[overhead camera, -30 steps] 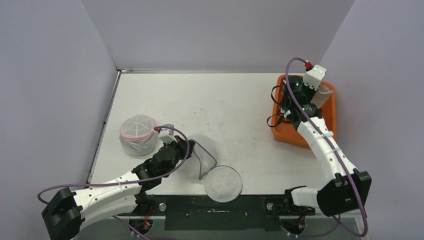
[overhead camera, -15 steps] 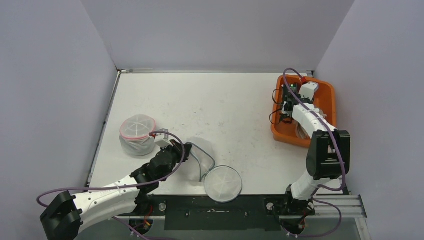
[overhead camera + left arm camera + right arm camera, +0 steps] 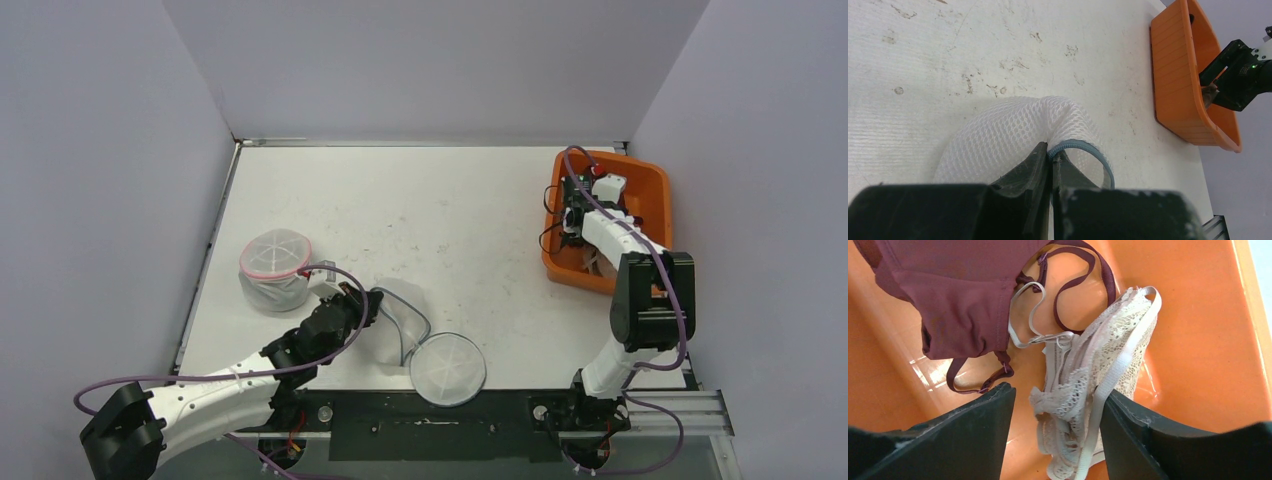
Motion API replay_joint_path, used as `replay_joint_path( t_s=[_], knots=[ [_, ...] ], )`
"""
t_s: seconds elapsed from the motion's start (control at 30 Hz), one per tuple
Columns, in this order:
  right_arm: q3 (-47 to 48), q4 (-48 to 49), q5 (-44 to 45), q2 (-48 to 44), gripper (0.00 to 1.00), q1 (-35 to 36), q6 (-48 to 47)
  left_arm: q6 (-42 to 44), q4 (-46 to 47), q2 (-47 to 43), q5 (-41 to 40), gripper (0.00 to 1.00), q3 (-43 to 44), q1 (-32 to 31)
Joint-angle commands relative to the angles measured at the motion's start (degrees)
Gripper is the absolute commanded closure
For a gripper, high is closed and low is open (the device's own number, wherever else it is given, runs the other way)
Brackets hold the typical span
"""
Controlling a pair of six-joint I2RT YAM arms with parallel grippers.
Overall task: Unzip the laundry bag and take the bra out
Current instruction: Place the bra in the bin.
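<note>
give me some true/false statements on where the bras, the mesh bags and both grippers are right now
1. The left gripper is shut on the white bag's blue zip edge. True.
2. The right gripper is clamped on the maroon bra. False: its jaws stand open on either side of the lace bra.
3. Both bras lie in the orange bin. True.
4. The pink-rimmed bag sits in the bin. False: it stands on the table, beside the left arm.
</note>
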Motion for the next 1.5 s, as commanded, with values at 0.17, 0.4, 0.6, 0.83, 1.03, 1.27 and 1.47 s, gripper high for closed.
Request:
replay_joint_path(
  t_s=[0.17,0.4,0.6,0.83,1.03,1.27,1.47],
  knots=[
    [-0.37,1.51,-3.48,-8.55,0.28,1.73,1.59,-1.02,1.53,-0.65,0.26,1.0,0.0,0.34],
    [1.29,-0.21,-5.69,-16.88,0.2,3.62,2.18,-0.28,-0.82,-1.54,0.21,1.0,1.42,0.4],
    [-7.53,4.9,-8.52,-23.87,0.46,-3.51,5.68,-0.15,-0.95,-1.89,0.34,1.0,1.47,0.35],
    [-13.99,10.8,-13.22,-18.96,0.84,-7.75,8.38,0.01,-4.36,-3.04,0.74,1.0,2.25,0.41],
    [-13.43,12.26,-13.12,-14.4,0.86,-5.03,7.44,-0.13,-6.23,-5.29,0.73,1.0,1.86,0.43],
    [-14.12,15.5,-17.15,-9.34,0.84,-3.43,7.85,0.16,-7.44,-3.71,1.32,1.0,2.88,0.48],
    [-14.84,17.0,-20.06,-10.7,0.77,-2.33,8.9,-0.1,-8.42,-4.2,1.09,1.0,2.93,0.41]
  ],
)
